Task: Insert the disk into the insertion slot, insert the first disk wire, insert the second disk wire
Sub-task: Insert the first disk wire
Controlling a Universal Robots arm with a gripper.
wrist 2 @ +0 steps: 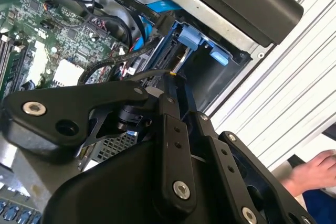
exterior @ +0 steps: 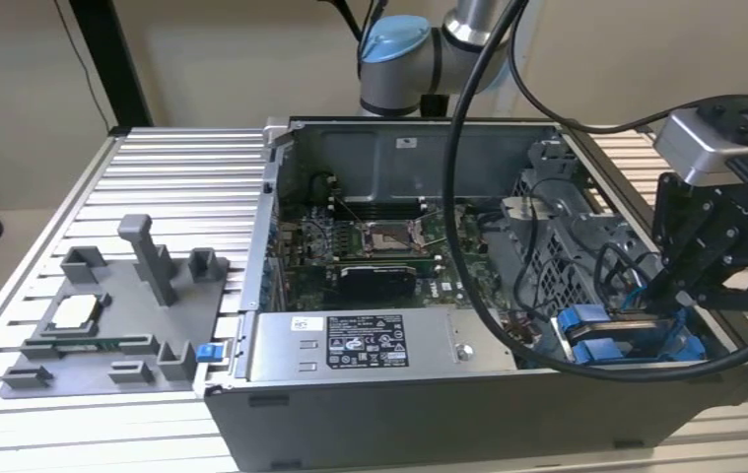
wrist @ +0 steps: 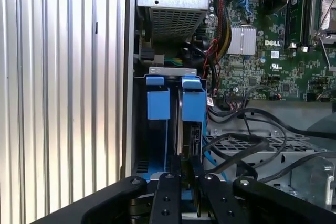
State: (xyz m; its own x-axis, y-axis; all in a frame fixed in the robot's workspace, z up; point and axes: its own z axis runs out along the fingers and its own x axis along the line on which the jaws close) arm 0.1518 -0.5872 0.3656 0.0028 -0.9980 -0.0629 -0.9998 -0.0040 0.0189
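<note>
The disk (wrist: 191, 129) stands on edge inside the insertion slot (wrist: 157, 106), in the corner of the open computer case (exterior: 387, 414) that lies nearest the camera on the exterior view's right. The case itself rests on the slatted desk (exterior: 176, 168). The blue tab of the disk's frame sits level with the blue tab of the neighbouring rail, which suggests the disk is at or close to full depth.

The end effector (wrist: 187, 163) reaches down into this corner, at the right-hand end of the disk in the exterior view. In both wrist views its fingers (wrist 2: 169, 95) are drawn together with only a thin gap. Whether anything thin is nipped between them is hidden.

Black cables (wrist: 247, 145) loop over the perforated cage just beside the slot, and a flat blue cable (wrist 2: 160, 7) lies beside the bay. Whether any wire is plugged into the disk cannot be told. The power-supply box (exterior: 361, 345) runs along the case's near wall. A person's hand (wrist 2: 315, 171) rests near the desk's edge.

Judgement on the step in hand, seating the disk: the push should run straight along the blue rails, with the disk kept parallel to the slot walls. Any side load risks jamming the frame. The loose cables should stay out of the bay mouth so that none is trapped under the disk.
</note>
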